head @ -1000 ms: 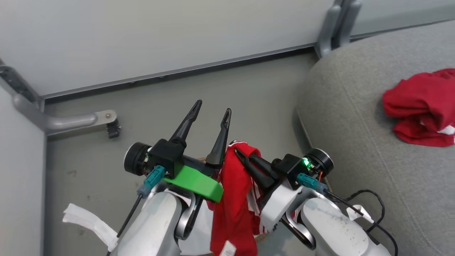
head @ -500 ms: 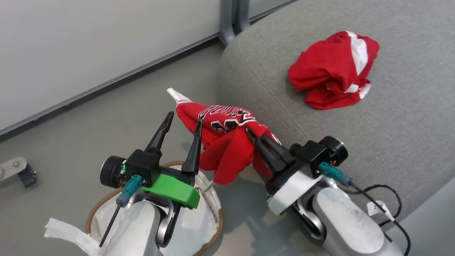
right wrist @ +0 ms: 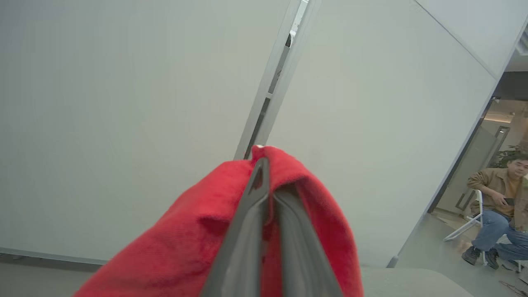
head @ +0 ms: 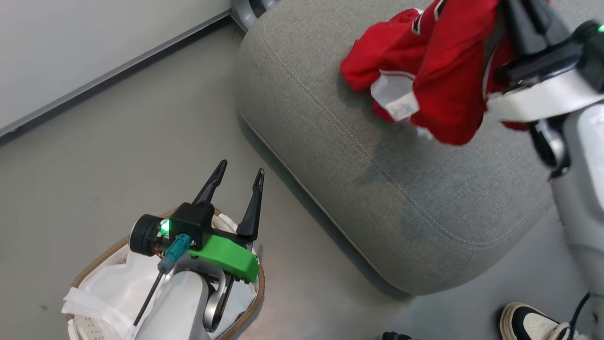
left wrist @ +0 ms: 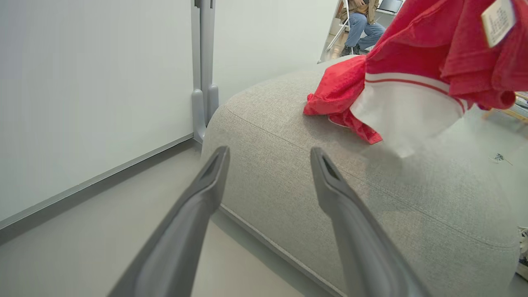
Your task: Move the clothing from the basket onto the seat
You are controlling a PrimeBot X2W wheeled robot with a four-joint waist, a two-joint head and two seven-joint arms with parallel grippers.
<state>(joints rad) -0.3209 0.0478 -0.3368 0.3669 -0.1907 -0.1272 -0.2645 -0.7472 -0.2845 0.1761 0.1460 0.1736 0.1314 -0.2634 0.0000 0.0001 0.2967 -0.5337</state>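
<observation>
Two garments in play: one lying red garment bunched on the seat, one held red garment dangling above it!
Right gripper: clamped tight on a fold of the held red garment, with cloth draped over both fingers and a white panel hanging lowest.
Where the held piece is: over the far part of the cushion, just beside the lying one. Whether its hem touches the cushion is too close to call.
Left gripper: fingers spread wide, nothing between them, poised above the basket.
Basket: on the floor near the seat's corner. The white liner is all that shows inside and there is no red, though the left arm covers part of it.
Done: by the look of it, one piece delivered, and the second out of the basket and across to the seat.
Left: lower, let go on the cushion, then check the hidden part of the basket for stragglers.
Progress call: close to the finish, I'd say.
</observation>
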